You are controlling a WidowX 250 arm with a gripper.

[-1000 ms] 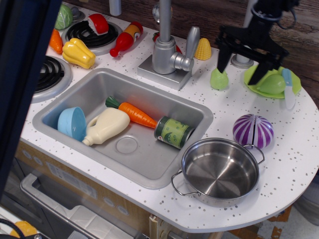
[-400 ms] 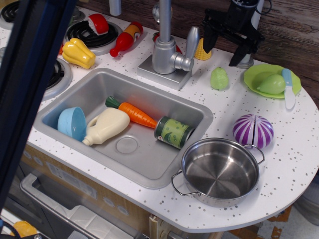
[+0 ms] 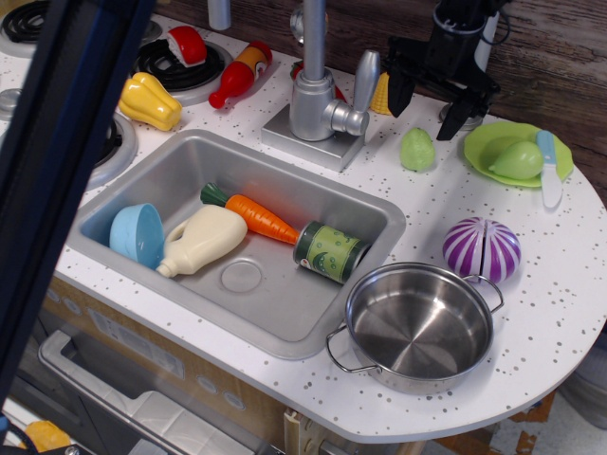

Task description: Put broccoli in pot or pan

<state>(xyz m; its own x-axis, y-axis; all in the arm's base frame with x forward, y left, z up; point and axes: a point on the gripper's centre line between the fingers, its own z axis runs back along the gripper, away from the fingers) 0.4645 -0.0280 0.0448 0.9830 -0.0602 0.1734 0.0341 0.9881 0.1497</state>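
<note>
Since the earlier frames the gripper had swung left from above the plate and now hung over the back of the counter, just behind the broccoli; nothing else had shifted.

The sink held the bottle, carrot, can and blue bowl. The pot stood empty at the front edge, well apart from the broccoli and nearer the camera.

The broccoli stood upright on the counter between the faucet base and the plate, touching neither.

The jaws were spread wide and held nothing.

Handling, as a judgement: the broccoli looked to be hollow, stiff plastic, light and not fragile. Its smooth, rounded skin would likely be slippery. The pointed top would tend to squeeze out of the fingers. Grip should be taken across the widest part of the body, low down, from directly above.
</note>
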